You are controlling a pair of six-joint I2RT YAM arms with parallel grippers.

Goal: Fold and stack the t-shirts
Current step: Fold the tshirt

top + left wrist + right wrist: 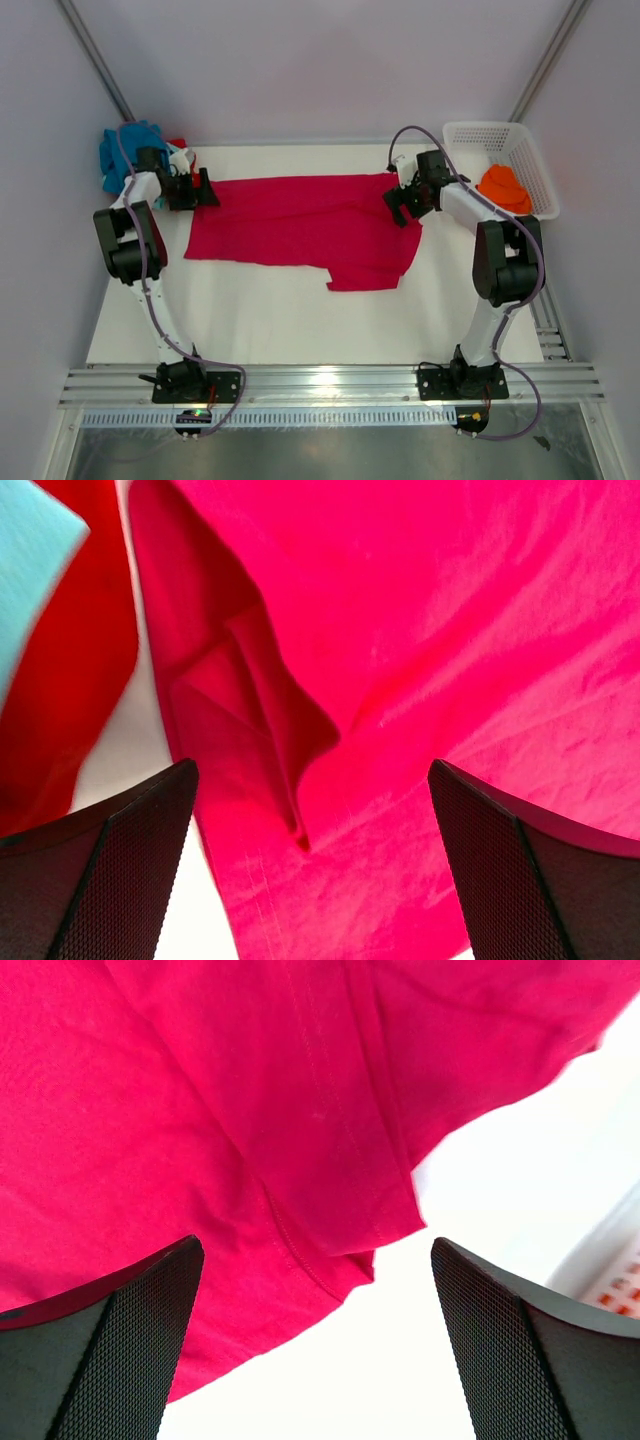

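Your crimson t-shirt (300,225) lies spread across the far half of the table (300,320). Both pincers gape, gripping nothing: the left gripper (205,190) over the shirt's end toward the table's far-left corner, the right gripper (400,210) over its opposite end. A blue t-shirt (125,150) is heaped at that corner; an orange t-shirt (505,188) sits in the basket (530,150) off the table's far-right corner.
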